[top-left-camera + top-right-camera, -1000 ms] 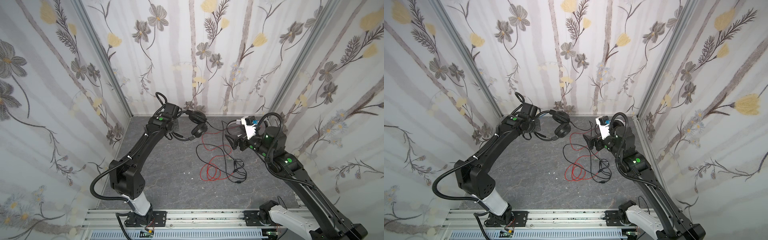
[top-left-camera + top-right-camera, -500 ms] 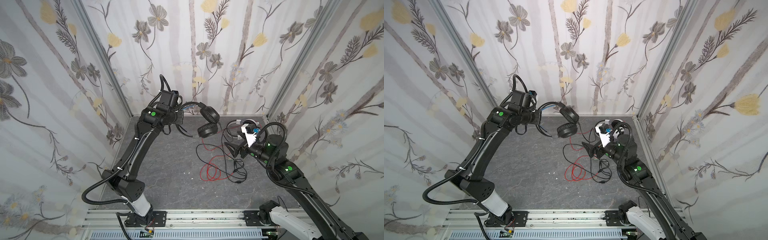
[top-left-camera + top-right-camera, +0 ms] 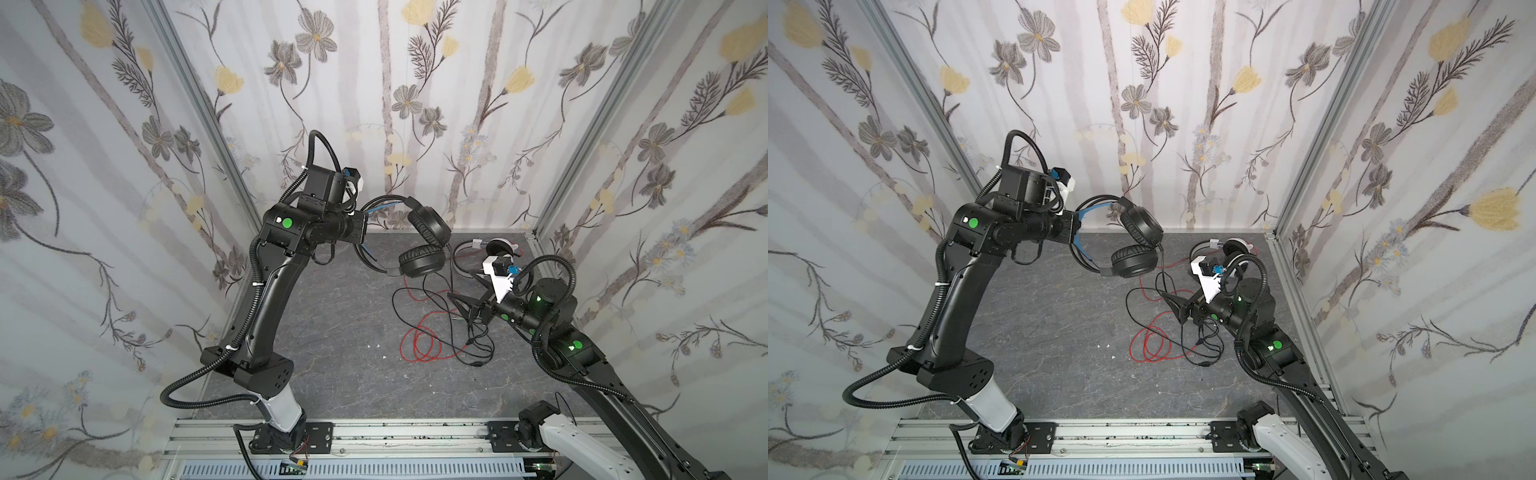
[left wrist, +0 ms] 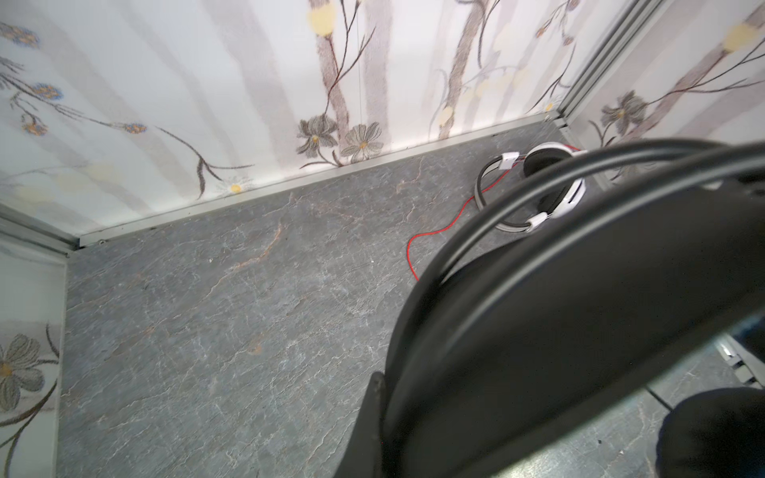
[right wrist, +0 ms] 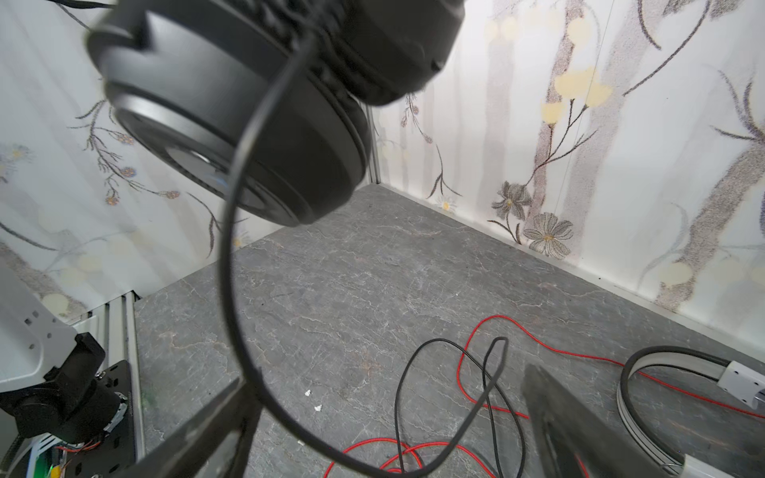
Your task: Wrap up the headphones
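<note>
Headphones [image 3: 424, 249], the black pair, hang above the floor [image 3: 332, 332], their light, stiff headband pinched in my closed left claw [image 3: 368, 228]. Their cable [image 5: 229, 248] dangles thin and limp. My right claw [image 3: 459, 309], spread wide and empty, should take it near the earcup. The white headphones [image 3: 496, 248] lie in the back corner.

You see black headphones [image 3: 430, 226] in matt plastic, earpads [image 3: 420, 261] soft, leathery. White headphones [image 4: 574, 199] glossy plastic. Red cable [image 4: 408, 250] smooth. Tabletop [image 3: 332, 332] matt grey, veined stone-look. Rail [image 3: 374, 432] brushed metal.
</note>
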Robot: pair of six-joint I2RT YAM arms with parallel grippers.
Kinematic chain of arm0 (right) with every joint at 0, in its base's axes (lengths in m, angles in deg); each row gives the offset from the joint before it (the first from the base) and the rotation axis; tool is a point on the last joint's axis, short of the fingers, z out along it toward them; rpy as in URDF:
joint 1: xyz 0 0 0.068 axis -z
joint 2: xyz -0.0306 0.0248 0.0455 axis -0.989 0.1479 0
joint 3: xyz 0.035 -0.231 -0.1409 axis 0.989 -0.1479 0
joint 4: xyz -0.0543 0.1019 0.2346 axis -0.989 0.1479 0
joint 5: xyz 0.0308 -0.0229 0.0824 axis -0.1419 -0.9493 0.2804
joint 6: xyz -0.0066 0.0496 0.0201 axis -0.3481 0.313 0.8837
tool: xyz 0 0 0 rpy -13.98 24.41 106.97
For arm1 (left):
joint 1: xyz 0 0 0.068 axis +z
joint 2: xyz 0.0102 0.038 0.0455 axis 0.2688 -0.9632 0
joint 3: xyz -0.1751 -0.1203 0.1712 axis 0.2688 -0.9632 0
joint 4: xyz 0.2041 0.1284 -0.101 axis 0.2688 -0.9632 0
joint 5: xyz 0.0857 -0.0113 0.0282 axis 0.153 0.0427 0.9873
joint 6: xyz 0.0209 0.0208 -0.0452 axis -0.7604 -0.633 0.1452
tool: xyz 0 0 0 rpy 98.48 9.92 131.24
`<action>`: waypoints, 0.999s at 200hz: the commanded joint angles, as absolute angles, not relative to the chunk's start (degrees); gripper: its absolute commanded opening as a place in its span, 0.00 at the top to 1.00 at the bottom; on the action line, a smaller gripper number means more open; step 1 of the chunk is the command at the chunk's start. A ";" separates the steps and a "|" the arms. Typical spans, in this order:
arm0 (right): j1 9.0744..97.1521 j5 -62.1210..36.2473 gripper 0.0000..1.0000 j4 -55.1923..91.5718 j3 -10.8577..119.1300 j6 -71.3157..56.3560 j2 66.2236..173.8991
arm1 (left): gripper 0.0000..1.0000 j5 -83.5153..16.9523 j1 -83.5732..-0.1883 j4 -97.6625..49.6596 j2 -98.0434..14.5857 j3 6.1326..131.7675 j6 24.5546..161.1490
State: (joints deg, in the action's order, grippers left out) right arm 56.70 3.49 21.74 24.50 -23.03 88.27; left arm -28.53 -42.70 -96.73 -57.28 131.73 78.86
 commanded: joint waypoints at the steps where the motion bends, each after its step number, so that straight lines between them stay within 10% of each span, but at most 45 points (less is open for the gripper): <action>1: 56.63 6.62 0.03 15.58 24.34 -20.59 87.98 | 1.00 -32.95 -42.71 -98.38 -58.26 135.99 79.63; 200: 56.45 15.22 0.27 -9.35 17.46 -8.50 103.06 | 1.00 -40.10 -42.71 -92.71 -59.47 142.94 88.20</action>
